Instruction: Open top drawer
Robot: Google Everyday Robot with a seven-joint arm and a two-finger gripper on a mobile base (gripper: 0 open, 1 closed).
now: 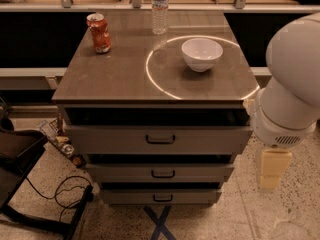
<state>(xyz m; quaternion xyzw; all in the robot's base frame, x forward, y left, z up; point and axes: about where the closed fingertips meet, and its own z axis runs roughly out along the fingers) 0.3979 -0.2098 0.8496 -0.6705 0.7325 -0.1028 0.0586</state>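
Note:
The top drawer (pixel 210 141) is the widest grey-brown front of three, just under the cabinet top, with a small dark handle (pixel 160 139) at its centre. A dark gap shows between its upper edge and the top. My arm's large white joints fill the right side. My gripper (pixel 272 170) is a cream-coloured piece hanging below them, right of the cabinet's right edge at about the height of the middle drawer. It is apart from the handle and holds nothing that I can see.
On the cabinet top (pixel 110 79) stand a red can (pixel 99 32), a clear water bottle (pixel 160 6) and a white bowl (pixel 201 53). Two narrower drawers (pixel 200 173) sit below. A dark chair and cables (pixel 50 194) lie at the left on the speckled floor.

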